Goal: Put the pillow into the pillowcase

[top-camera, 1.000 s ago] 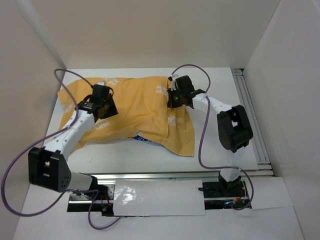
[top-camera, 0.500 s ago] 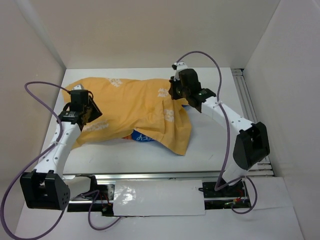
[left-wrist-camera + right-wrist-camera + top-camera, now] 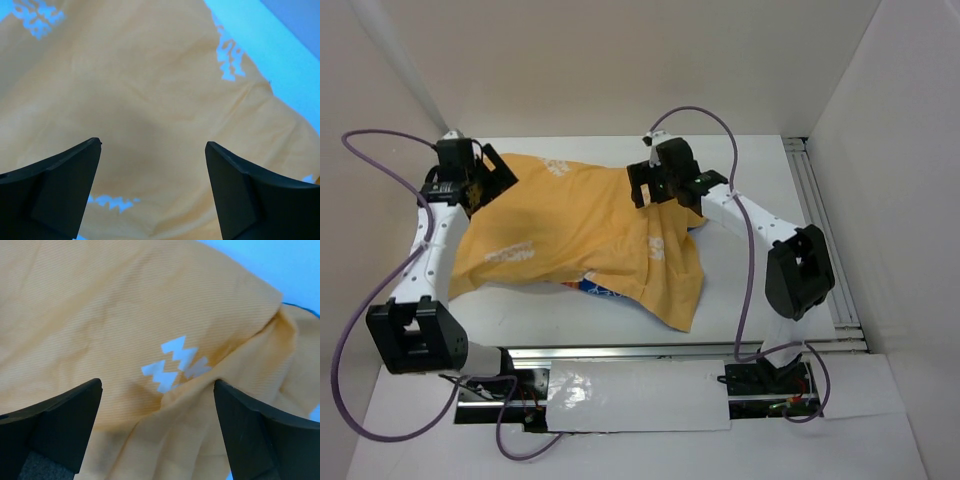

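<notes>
The pillowcase (image 3: 560,225) lies rumpled across the table, mustard-orange face up with white lettering, and a strip of its blue side (image 3: 595,287) peeks out at the front edge. The pillow is hidden. My left gripper (image 3: 490,178) hovers open over the cloth's back left corner. In the left wrist view its fingers (image 3: 60,185) stand wide apart above smooth orange fabric (image 3: 150,100), holding nothing. My right gripper (image 3: 646,188) is open over the cloth's back right part. The right wrist view shows a fold and a white zigzag mark (image 3: 175,362) between its spread fingers (image 3: 260,435).
White walls close in the table on the left, back and right. An aluminium rail (image 3: 820,230) runs along the right side and another (image 3: 670,350) along the front by the arm bases. A white sheet (image 3: 630,395) lies between the bases.
Both grippers have opened and let go of the cloth. The left arm swung to the back left corner. The right gripper shifted a little left, and the pillowcase now lies flatter.
</notes>
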Available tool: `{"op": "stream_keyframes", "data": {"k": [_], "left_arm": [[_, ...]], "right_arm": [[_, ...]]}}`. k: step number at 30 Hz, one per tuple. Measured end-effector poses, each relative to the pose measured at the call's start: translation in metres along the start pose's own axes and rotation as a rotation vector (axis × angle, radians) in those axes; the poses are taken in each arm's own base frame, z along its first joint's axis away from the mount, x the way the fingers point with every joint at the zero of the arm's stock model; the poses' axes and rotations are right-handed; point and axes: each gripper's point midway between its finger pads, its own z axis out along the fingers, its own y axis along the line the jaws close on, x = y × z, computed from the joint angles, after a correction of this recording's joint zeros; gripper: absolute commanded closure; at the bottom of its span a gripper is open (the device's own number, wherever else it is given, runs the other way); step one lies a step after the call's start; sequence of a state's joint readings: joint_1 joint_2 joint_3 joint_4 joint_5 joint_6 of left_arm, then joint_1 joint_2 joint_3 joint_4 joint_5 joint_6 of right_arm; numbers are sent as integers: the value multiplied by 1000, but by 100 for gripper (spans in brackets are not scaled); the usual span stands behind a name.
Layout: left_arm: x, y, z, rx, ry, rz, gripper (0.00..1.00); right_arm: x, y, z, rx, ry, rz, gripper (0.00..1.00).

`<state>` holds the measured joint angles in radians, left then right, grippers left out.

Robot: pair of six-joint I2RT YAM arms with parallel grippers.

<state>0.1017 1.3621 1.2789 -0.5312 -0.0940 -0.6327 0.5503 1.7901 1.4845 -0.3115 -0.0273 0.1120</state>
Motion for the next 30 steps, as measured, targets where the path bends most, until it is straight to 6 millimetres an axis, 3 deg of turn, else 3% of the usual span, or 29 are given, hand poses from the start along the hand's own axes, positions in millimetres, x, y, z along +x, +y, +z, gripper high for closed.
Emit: {"op": "stream_keyframes", "data": {"k": [4, 8, 10, 14, 16, 18, 21, 23, 25, 27, 30], "left_arm": [[-32, -3, 20, -24, -27, -19, 1], [-17, 12, 46, -79, 38, -21, 3], [-1, 22, 58, -110, 86, -21, 3], [40, 47, 76, -173, 188, -24, 6], [60, 59, 82, -198, 236, -27, 6], [72, 68, 86, -212, 260, -32, 7], [74, 69, 89, -202, 263, -47, 7], [77, 67, 89, -184, 262, -66, 7], [79, 66, 87, -167, 253, -76, 7], [82, 67, 81, -154, 241, -86, 7], [84, 62, 71, -132, 232, -94, 7]], "right_arm": [[-30, -1, -9, 82, -69, -16, 0], [-57, 22, -13, 85, -134, -51, 0], [-58, 39, -9, 57, -139, -83, 0], [-29, 75, 9, -78, -78, -130, 10], [4, 88, 17, -156, -9, -123, 19], [42, 89, 24, -185, 66, -98, 23], [99, 69, 30, -152, 163, -46, 25], [110, 53, 21, -124, 146, 0, 23], [113, 34, 0, -80, 118, 49, 23], [120, 3, -21, 3, 102, 114, 22], [154, -52, -37, 157, 149, 226, 21]]}}
